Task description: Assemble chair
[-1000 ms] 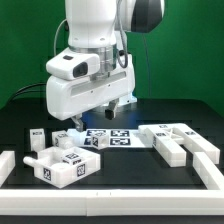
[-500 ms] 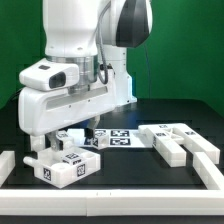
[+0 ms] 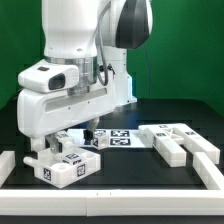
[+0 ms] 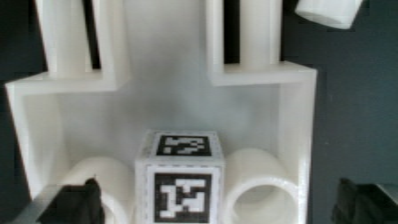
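Observation:
A chunky white chair part (image 3: 66, 166) with black-and-white tags lies at the front of the table, on the exterior view's left. In the wrist view it is a wide body (image 4: 107, 120) with two bars running away from it, a raised tagged block (image 4: 183, 176) and a round hole (image 4: 267, 196). My gripper (image 3: 62, 141) hangs just above this part. The gripper (image 4: 217, 206) is open; its dark fingertips (image 4: 71, 204) stand either side of the tagged block with nothing held. A second flat white chair part (image 3: 184, 141) lies on the exterior view's right.
The marker board (image 3: 112, 138) lies behind the left part. A small white block (image 3: 38, 134) sits by the gripper. Low white border rails (image 3: 9, 166) (image 3: 211, 176) run along both sides. Another white piece (image 4: 331, 10) shows at the wrist view's corner.
The arm swung toward the exterior view's left and came down over the left chair part, then held still. The jaws stayed open.

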Available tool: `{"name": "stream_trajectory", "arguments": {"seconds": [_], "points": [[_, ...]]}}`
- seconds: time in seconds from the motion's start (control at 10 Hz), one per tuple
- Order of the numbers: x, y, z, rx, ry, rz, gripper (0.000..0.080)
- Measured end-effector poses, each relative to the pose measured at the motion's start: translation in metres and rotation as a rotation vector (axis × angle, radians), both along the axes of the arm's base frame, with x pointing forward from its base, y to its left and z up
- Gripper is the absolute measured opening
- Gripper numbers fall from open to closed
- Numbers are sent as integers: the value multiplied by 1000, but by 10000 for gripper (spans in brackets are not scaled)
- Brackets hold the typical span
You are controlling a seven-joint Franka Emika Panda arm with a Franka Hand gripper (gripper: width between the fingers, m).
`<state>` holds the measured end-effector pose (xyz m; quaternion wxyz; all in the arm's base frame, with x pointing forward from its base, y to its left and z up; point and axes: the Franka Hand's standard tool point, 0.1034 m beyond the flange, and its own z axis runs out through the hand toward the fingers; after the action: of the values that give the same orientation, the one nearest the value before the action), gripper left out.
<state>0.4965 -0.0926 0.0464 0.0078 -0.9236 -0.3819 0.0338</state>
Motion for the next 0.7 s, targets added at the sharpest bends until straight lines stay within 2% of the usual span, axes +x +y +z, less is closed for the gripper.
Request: {"name": "stream_trajectory", "arguments": {"seconds": [0.1, 0.5, 0.7], "points": [[7, 0, -1, -2, -1, -24, 649], [4, -7, -16, -5, 10, -34, 649], [4, -8, -18, -7, 8, -42, 649]]}}
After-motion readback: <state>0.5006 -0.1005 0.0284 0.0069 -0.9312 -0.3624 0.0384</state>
